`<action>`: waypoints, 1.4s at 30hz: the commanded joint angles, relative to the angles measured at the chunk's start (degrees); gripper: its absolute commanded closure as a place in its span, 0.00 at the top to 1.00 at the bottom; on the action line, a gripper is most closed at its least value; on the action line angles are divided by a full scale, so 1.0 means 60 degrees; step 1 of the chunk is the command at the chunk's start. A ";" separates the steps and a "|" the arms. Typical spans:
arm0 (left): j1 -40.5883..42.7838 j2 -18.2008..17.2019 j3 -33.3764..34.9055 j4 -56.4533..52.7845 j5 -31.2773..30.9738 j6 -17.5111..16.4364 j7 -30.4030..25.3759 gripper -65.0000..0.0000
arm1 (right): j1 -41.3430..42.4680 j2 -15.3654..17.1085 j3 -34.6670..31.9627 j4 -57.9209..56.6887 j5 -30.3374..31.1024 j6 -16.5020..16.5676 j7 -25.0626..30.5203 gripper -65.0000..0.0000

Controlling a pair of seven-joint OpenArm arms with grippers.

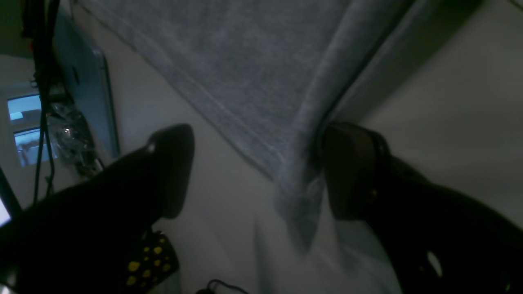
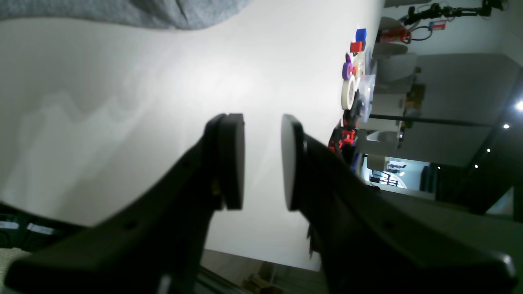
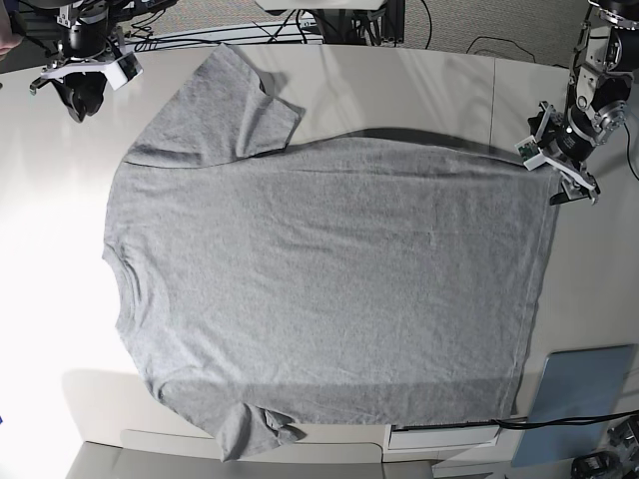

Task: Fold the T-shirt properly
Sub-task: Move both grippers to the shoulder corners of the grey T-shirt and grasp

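A big white table (image 3: 399,90) fills the room's middle. At 5 o'clock a pale blue panel (image 3: 579,399) lies on it. At 12 o'clock black cables (image 3: 300,25) run over grey carpet (image 3: 479,20). Bright light shines at 9 o'clock.

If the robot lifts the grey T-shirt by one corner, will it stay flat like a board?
Probably not. The T-shirt lies limp with wrinkles and a folded-over sleeve, so it would likely droop. In the left wrist view its corner already bunches against one finger, suggesting soft cloth. It looks thin, so probably light.
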 commanded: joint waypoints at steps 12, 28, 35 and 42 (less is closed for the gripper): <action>0.0277 -0.0051 0.0138 -0.0237 0.0641 -0.2182 0.0251 0.00 | -0.0080 0.0106 0.0076 0.0135 -0.1402 -0.0164 0.0466 0.24; 0.0266 -0.0025 0.0138 -0.0153 0.0645 -0.2146 -0.0102 0.00 | 0.0557 0.1625 0.0069 0.0113 -0.1129 0.4747 0.2718 0.50; 0.0270 0.0095 0.0138 -0.0102 0.0648 -0.2186 -0.0386 0.00 | 0.1767 0.1719 -0.0714 -0.0080 -0.1100 0.5370 0.2772 0.50; 0.0270 0.0215 0.0138 -0.0102 0.0645 -0.2182 -0.0382 0.00 | 0.3330 0.1687 -0.2699 -0.1464 -0.1759 0.5282 0.2302 0.50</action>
